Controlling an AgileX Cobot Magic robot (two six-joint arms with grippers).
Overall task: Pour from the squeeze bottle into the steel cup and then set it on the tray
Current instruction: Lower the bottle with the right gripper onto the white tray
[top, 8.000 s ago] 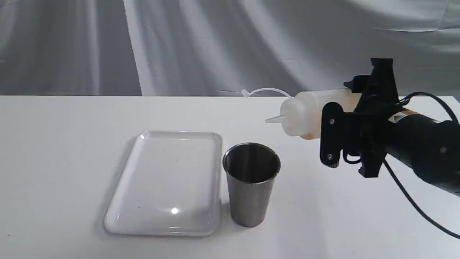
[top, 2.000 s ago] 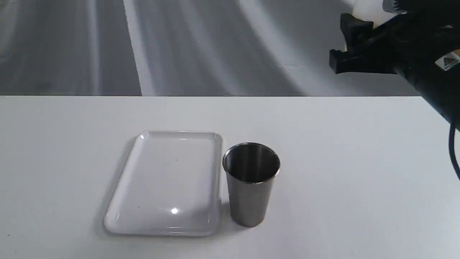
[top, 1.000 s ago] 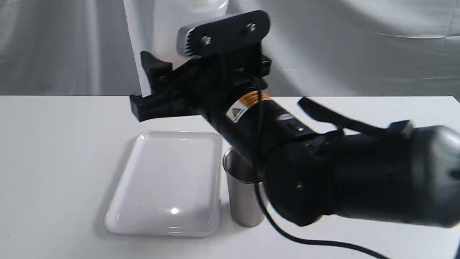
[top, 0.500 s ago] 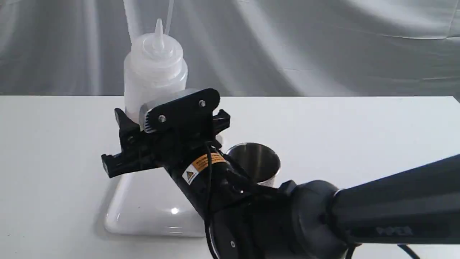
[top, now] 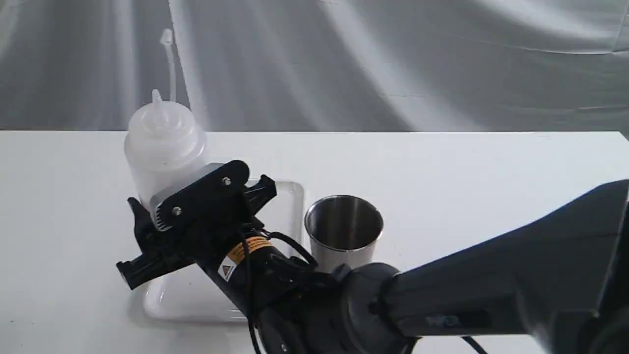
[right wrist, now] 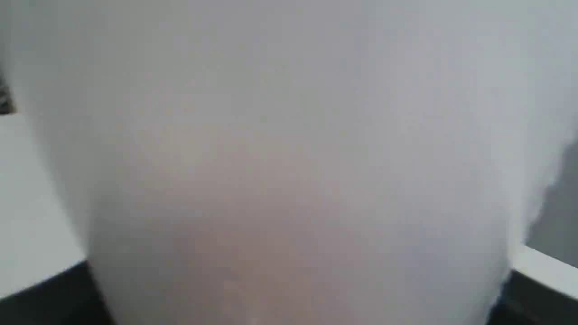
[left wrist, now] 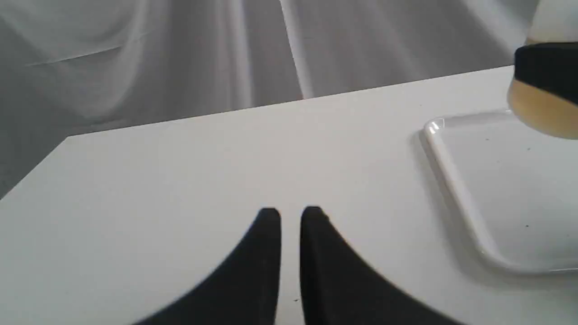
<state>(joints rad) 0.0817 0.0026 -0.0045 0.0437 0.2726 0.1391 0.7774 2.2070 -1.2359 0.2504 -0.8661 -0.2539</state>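
The squeeze bottle [top: 164,147] stands upright over the far left part of the tray [top: 291,197], its cap strap sticking up. My right gripper [top: 194,228] has reached across the table and is shut on the bottle's lower body. In the left wrist view, amber liquid fills the bottle's base [left wrist: 542,110] below a black finger [left wrist: 548,67]; I cannot tell if the base touches the tray [left wrist: 451,176]. The blurred bottle [right wrist: 289,162] fills the right wrist view. The steel cup [top: 344,231] stands just right of the tray. My left gripper [left wrist: 291,214] hovers shut and empty over bare table left of the tray.
The right arm's black forearm and elbow [top: 442,305] stretch low across the front of the table, covering the tray's near right corner and the cup's lower part. A grey cloth backdrop [top: 393,64] hangs behind the white table [top: 491,162].
The right arm has swung from the upper right across to the left, then lowered the upright bottle leftward over the tray. Cup and tray have not moved.
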